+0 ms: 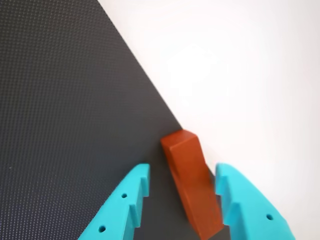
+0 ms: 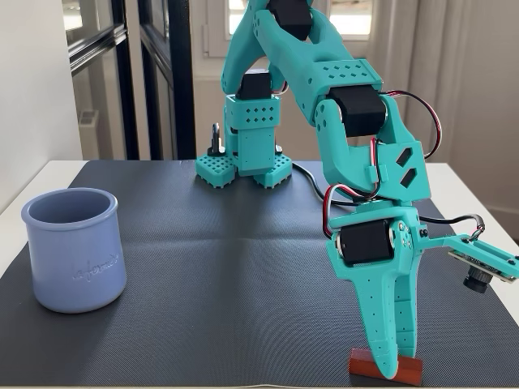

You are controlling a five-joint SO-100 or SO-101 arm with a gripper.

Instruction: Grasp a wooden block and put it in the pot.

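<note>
The gripper (image 1: 182, 187) is down at the mat, its jaws apart on both sides of the wooden block (image 1: 192, 182). In the wrist view the block lies between the fingers, close against the right one, with a wider gap to the left one. Its long axis runs nearly along the fingers, tilted a little, so closing should pinch its narrow sides. The block lies at the edge of the black mat (image 2: 227, 267). In the fixed view the pot (image 2: 75, 249) stands well apart, far left of the gripper, with nothing between.
</note>
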